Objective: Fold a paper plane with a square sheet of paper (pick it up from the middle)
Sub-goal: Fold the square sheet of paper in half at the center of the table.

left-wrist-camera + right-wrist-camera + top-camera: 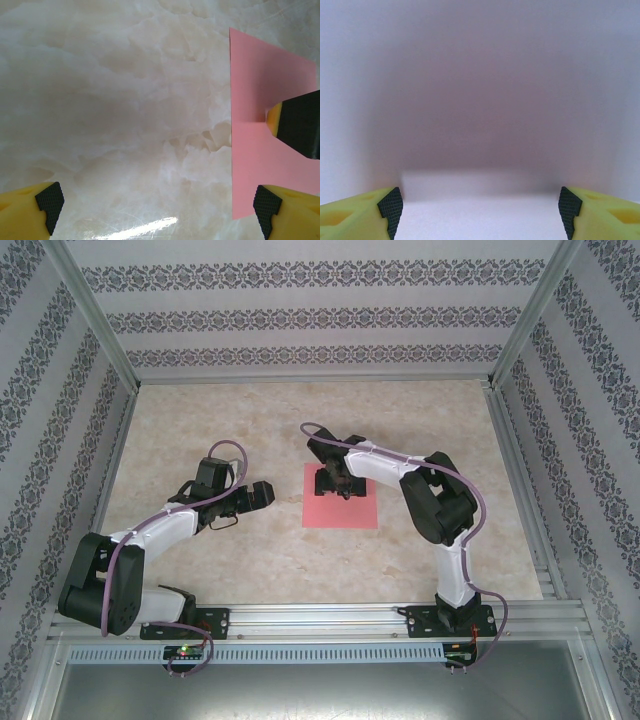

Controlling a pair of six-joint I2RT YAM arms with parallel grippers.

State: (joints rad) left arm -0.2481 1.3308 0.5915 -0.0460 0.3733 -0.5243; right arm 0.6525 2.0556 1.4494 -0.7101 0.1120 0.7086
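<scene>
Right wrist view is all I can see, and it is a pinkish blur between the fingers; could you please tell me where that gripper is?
Observer: The right gripper is down over the far half of the sheet, about midway across it.
Operator: Is it touching the paper?
Observer: In the left wrist view, one of its fingers appears to rest on the sheet, which lies flat and unfolded.
Operator: And where is the other arm, please?
Observer: The left gripper is open, to the left of the sheet and apart from it, pointing towards it.
</scene>
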